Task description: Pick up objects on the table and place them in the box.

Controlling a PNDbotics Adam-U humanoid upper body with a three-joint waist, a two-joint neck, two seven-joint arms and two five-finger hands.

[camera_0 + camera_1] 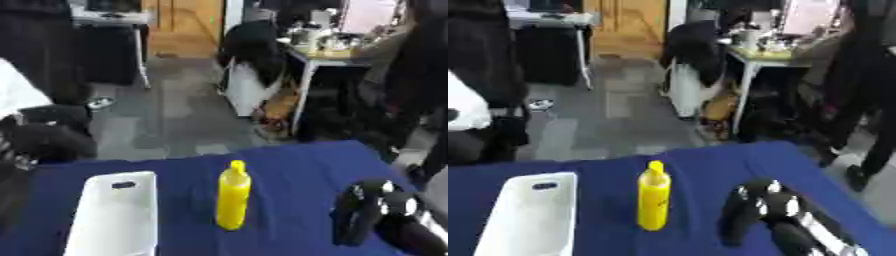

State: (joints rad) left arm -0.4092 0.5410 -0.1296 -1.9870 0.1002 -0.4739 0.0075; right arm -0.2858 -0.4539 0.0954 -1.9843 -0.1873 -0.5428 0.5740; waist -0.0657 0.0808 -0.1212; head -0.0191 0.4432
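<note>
Standing bottle (233,196) between box (115,218), right hand (366,210)

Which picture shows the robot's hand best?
The right eye view: the right hand sits well inside the picture with its dark fingers hanging down and part of the arm showing. The left eye view has the same hand pushed toward the lower right corner, its arm cut off by the edge.

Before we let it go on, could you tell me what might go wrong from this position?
The yellow bottle stands upright and is tall and narrow, so a sideways nudge from the right hand, which is beside it but apart, could tip it over. The white box lies on the bottle's far side from that hand, so carrying it across risks clipping the box rim. The bottle looks smooth and could slip in the fingers.
</note>
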